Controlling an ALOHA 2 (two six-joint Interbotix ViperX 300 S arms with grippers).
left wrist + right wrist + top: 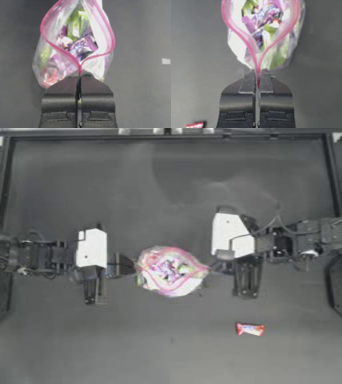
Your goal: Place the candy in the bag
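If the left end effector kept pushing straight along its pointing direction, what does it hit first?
The bag itself: the left end effector is shut on its pink rim, and the bag's body lies straight ahead. Beyond it is the right end effector, pinching the opposite end.

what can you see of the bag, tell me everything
The bag is clear, soft plastic with a pink zip strip, holding purple, green, white and red sweets. It sits mid-table, mouth spread open. The left gripper pinches one end of the strip, the right gripper the other. The candy lies apart, outside it.
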